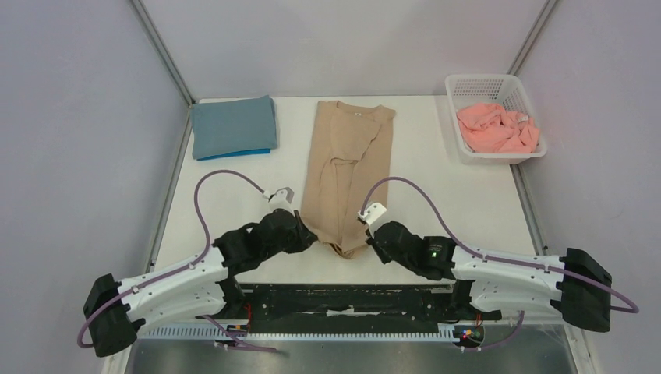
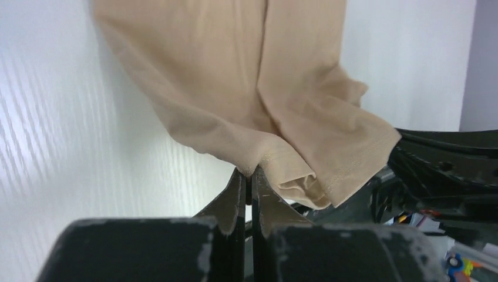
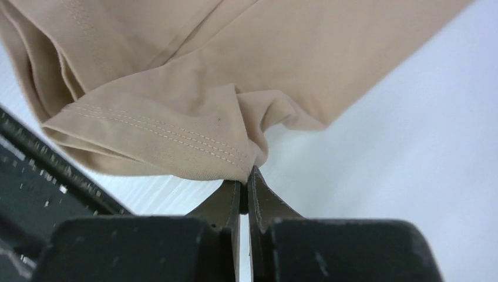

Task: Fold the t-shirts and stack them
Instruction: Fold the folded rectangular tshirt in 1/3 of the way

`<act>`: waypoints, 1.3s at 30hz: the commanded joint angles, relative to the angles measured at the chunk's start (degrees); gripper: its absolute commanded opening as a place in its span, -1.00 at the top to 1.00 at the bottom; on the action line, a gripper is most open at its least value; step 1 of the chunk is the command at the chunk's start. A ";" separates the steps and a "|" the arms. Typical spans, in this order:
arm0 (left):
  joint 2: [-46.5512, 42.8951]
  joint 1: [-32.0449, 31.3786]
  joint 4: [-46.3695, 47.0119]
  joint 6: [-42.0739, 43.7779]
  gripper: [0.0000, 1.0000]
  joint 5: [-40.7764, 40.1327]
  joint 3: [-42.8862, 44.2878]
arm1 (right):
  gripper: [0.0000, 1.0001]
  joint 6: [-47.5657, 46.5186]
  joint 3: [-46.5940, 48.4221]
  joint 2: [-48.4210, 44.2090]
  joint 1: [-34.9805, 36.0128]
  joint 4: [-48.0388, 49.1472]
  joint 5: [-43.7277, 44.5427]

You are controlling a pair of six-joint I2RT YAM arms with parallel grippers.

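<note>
Left gripper (image 2: 248, 174) has its two fingers pressed together on the near left corner of the tan t-shirt (image 1: 348, 160), at the hem, and the cloth bunches just above the tips. Right gripper (image 3: 245, 176) pinches the near right corner the same way, its fingers meeting on the stitched edge. The two grippers sit close together, with only the narrow bottom end of the shirt between them. The tan t-shirt lies lengthwise down the middle of the table (image 1: 436, 187), collar at the far end. Both its sides are folded inward, so it forms a long strip that tapers toward the grippers.

At the far left corner lies a folded slate-blue t-shirt (image 1: 234, 125), squared up. A bright blue t-shirt (image 1: 251, 153) under it shows only as a thin edge along the near side. At the far right a white slatted basket (image 1: 510, 84) holds the crumpled salmon-pink t-shirt (image 1: 499, 128). Both lie well apart from the tan strip, and bare tabletop runs along either side of it. Purple cables (image 1: 204, 195) arch up from each wrist over the near part of the table.

Just behind the grippers the table ends at a black rail (image 1: 351, 300) where the arms are mounted. The tabletop is white and matt with a faint grain. Metal posts (image 1: 162, 51) rise at the far corners, and pale grey walls (image 1: 335, 39) close in the back and sides.
</note>
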 commanded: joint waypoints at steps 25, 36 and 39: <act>47.14 27.76 14.09 17.76 0.95 11.21 38.72 | 1.00 -15.67 23.28 24.88 -34.27 10.31 -9.62; 59.67 30.33 12.00 19.02 0.96 13.71 48.66 | 1.00 -18.31 31.13 36.44 -40.19 12.75 -12.50; 62.48 30.98 11.49 18.85 0.95 13.65 50.84 | 1.00 -18.02 33.18 39.75 -41.82 13.55 -14.32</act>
